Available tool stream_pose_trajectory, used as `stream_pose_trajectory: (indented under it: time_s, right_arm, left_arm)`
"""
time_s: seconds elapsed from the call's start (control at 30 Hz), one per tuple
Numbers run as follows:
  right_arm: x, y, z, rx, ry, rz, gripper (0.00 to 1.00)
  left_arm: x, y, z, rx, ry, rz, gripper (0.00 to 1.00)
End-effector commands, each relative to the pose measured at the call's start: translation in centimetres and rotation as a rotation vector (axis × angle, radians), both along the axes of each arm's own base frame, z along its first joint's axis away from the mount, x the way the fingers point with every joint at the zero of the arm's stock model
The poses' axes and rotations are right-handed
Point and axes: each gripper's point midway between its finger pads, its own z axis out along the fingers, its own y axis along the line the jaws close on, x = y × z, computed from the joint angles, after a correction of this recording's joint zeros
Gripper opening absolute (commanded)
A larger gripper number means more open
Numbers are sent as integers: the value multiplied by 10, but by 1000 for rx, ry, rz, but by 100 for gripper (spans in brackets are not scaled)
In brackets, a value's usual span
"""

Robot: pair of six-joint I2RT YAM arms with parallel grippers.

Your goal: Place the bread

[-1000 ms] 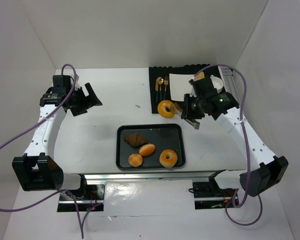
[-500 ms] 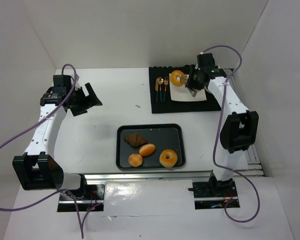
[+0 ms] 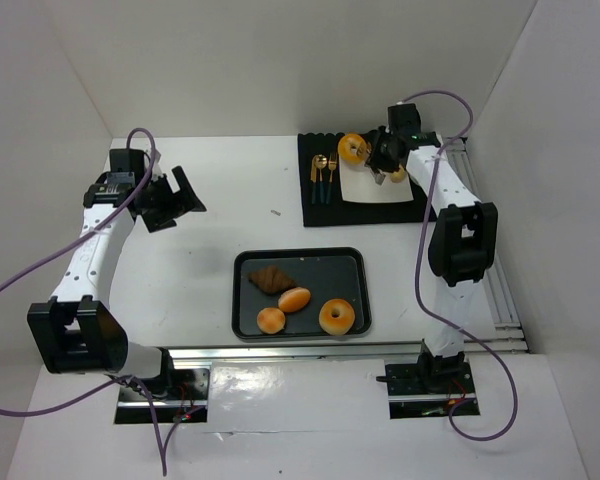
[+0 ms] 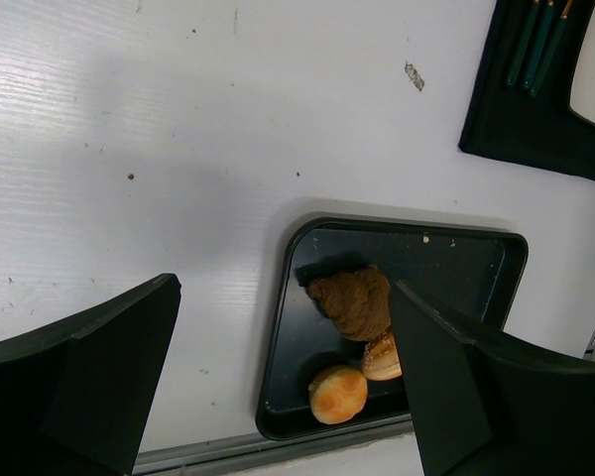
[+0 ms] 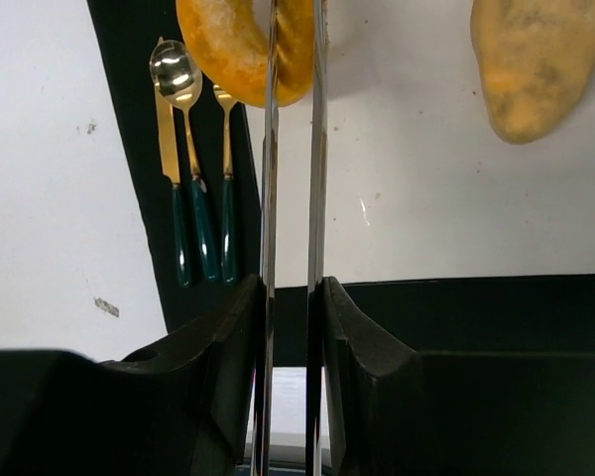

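We are watching the right hand (image 5: pixel 291 297), pressed together on tongs (image 5: pixel 269 198) that are pinching the ring bread (image 3: pixel 354 150), arriving from beside the tray (image 3: pixel 300 252) over the white sheet (image 3: pixel 385 190), so release is likely nearing.

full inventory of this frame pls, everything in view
table: 1, white, under everything
tray: 1, black, near centre
croissant: 1, brown, tray far-left
buns: 2, golden, tray near-left
ring bread: 2, golden, this one in the tongs at the plate's far-left corner, the other on the tray near-right
placemat: 1, black, far right
plate: 1, white, square, on the placemat
pale bread piece: 1, yellowish, on the plate
cutlery: knife, spoon, fork, gold with green handles, placemat left side
scrap: 1, grey, on the table
tongs: 1, metal, in the right gripper
left gripper: open, empty, far left
right gripper: shut on the tongs
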Motion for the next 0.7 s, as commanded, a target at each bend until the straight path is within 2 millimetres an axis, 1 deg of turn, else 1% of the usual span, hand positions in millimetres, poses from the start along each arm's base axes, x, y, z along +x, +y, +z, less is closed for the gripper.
stream_pose_trajectory:
  time_s: [0.0,0.03,0.07,0.1,0.13,0.17,0.23,0.27,0.3,0.37,0.43,0.47,0.5,0.57,0.67]
  right_arm:
    - [22,-12,33,-7,-116,-45,31]
    - [21,-18,28,-9,-106,-54,31]
    - [19,-18,22,-11,-92,-53,33]
    - [19,-15,23,0,-91,-41,34]
    - [20,-22,23,0,-91,-53,34]
    - [20,-22,23,0,-91,-53,34]
    - [18,-24,15,-17,-70,-55,34]
    - [16,-24,11,-18,-59,-55,35]
    - [13,-25,11,-19,-56,-55,36]
    - [11,-25,12,-19,-56,-55,41]
    - [9,-25,10,-20,-47,-54,49]
    - [8,-25,15,-19,-56,-55,56]
    - [8,-25,15,-25,-57,-48,58]
    - [5,-26,18,-26,-54,-48,59]
    - [0,-26,39,-21,-93,-49,59]
  left_arm:
    - [10,0,15,1,-50,-23,100]
    - [10,0,15,1,-50,-23,100]
    - [10,0,15,1,-50,-23,100]
    - [10,0,15,-5,-48,-16,100]
    - [10,0,15,-5,-48,-16,100]
    - [11,0,12,-6,-39,-16,100]
    - [11,0,12,-6,-39,-16,100]
    - [13,0,15,-5,-48,-16,100]
    - [13,0,15,-5,-48,-16,100]
    - [13,0,15,-5,-48,-16,100]
    - [13,0,15,-5,-48,-16,100]
    - [13,0,15,-5,-48,-16,100]
    - [13,0,15,-5,-48,-16,100]
    - [11,0,19,-4,-59,-16,100]
    - [8,-1,22,-3,-69,-16,100]
